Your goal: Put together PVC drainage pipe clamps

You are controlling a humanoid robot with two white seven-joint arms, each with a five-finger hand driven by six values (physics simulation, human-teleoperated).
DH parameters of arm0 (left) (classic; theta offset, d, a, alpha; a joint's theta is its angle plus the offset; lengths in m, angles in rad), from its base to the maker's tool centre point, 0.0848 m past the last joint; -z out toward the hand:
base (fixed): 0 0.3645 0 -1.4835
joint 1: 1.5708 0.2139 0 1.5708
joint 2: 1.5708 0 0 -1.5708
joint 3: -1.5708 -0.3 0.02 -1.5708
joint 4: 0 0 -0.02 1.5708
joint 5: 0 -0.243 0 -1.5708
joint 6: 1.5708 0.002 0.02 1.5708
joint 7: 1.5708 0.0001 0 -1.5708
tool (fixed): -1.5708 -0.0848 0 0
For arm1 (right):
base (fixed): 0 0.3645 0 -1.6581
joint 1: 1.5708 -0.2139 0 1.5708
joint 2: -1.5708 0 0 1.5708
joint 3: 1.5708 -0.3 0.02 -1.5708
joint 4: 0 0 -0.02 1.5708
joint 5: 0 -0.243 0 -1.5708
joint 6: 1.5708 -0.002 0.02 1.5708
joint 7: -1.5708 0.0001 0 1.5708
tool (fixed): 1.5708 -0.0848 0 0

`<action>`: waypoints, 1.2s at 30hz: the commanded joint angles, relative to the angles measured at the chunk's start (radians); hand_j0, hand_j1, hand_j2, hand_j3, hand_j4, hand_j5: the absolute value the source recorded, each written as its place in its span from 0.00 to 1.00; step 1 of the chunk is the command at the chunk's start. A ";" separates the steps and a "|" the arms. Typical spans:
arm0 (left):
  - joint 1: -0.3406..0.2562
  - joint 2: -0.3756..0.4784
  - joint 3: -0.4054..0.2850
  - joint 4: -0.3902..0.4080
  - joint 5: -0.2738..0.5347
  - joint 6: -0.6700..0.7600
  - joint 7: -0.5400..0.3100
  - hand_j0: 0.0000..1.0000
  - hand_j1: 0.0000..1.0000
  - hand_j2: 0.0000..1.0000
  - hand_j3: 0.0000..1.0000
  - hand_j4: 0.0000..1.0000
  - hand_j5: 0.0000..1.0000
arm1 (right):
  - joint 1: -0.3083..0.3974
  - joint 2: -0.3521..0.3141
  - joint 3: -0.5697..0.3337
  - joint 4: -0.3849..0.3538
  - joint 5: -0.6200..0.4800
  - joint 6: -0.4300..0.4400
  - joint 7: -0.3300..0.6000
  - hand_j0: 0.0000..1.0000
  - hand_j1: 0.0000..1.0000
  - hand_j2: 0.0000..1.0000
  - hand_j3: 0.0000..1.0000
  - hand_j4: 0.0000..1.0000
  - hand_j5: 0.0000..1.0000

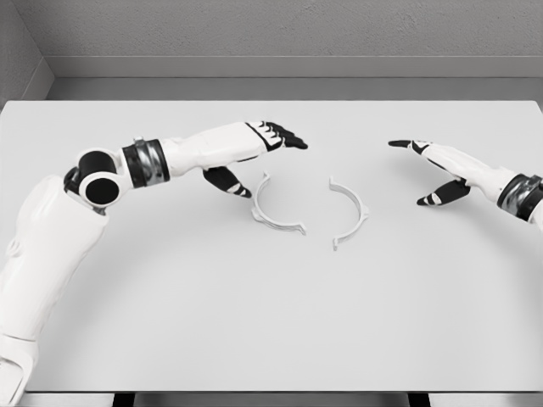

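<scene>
Left hand (254, 144) spread above the left clamp half (273, 208), right hand (437, 170) spread, empty, forearm cut off at frame edge, right clamp half (349, 214) apart on white table (254, 322)

A bare simulated test room, lab-like: a plain white rectangular tabletop (271, 322) fills most of the frame, and blank grey textured walls (288, 30) run across the top, meeting in the upper left corner.

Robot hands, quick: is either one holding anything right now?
Left robot hand: open, fingers stretched out, holding nothing, above the left clamp half.
Right robot hand: open, holding nothing, right of the other clamp half.
</scene>
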 commanded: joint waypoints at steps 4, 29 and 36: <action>-0.014 -0.032 0.001 0.087 -0.036 0.003 0.001 1.00 1.00 1.00 1.00 1.00 1.00 | 0.000 -0.001 -0.001 -0.001 -0.008 0.003 0.000 1.00 1.00 1.00 1.00 1.00 1.00; -0.104 -0.101 0.018 0.303 -0.122 0.003 0.001 1.00 1.00 1.00 1.00 1.00 1.00 | 0.006 -0.001 -0.001 -0.005 -0.008 0.003 0.000 1.00 1.00 1.00 1.00 1.00 1.00; -0.109 -0.103 0.018 0.346 -0.122 0.003 0.001 1.00 1.00 1.00 1.00 1.00 1.00 | 0.008 -0.001 -0.001 -0.010 -0.008 0.003 0.000 1.00 1.00 1.00 1.00 1.00 1.00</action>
